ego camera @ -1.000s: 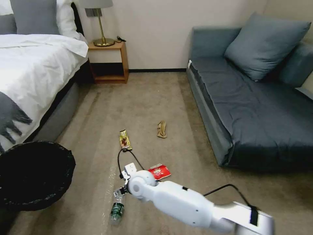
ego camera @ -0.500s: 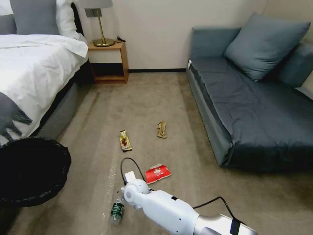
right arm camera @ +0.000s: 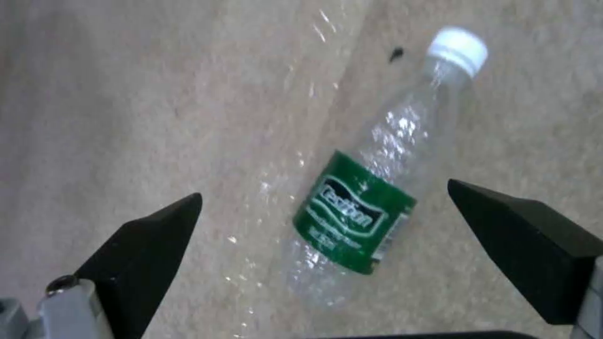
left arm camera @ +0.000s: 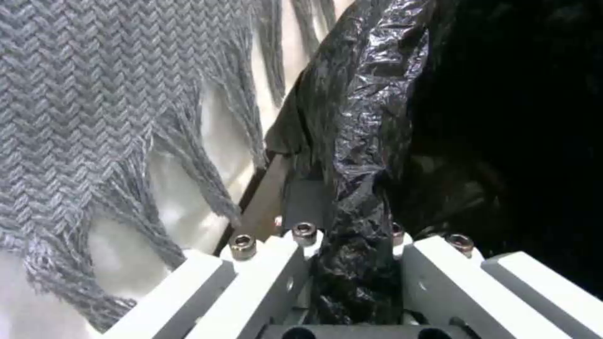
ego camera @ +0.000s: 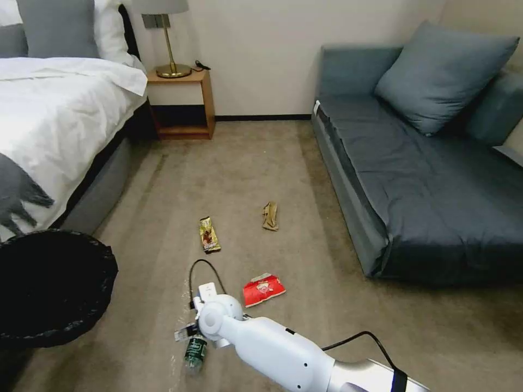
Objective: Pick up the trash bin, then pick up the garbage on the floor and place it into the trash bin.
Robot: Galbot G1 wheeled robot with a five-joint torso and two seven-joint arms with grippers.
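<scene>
— Swinging left since a second ago, the right arm now poises the right gripper over the clear plastic bottle on the carpet; the litter itself has not shifted. What does the frame show between the fingers?

— Both black fingertips stand wide apart, and the bottle's green-labelled middle lies between them, touching neither. It lies skewed to the line between the tips, with its white cap pointing away past them.

— And the step in hand?

— Lowering toward the bottle, by all appearances. A clean grip likely calls for a wrist turn so the tips face the barrel square, then a drop until they straddle the label, its stiffest part. Thin, empty walls may buckle or roll under an off-centre squeeze.

— Where is the trash bin?

— The trash bin hangs off the floor beside the bed, with the left gripper clamped on its crinkled black liner at the rim, which passes between the fingers. The red snack packet, gold-brown bar wrapper and crumpled tan wrapper lie beyond the right fingers, well apart.
</scene>
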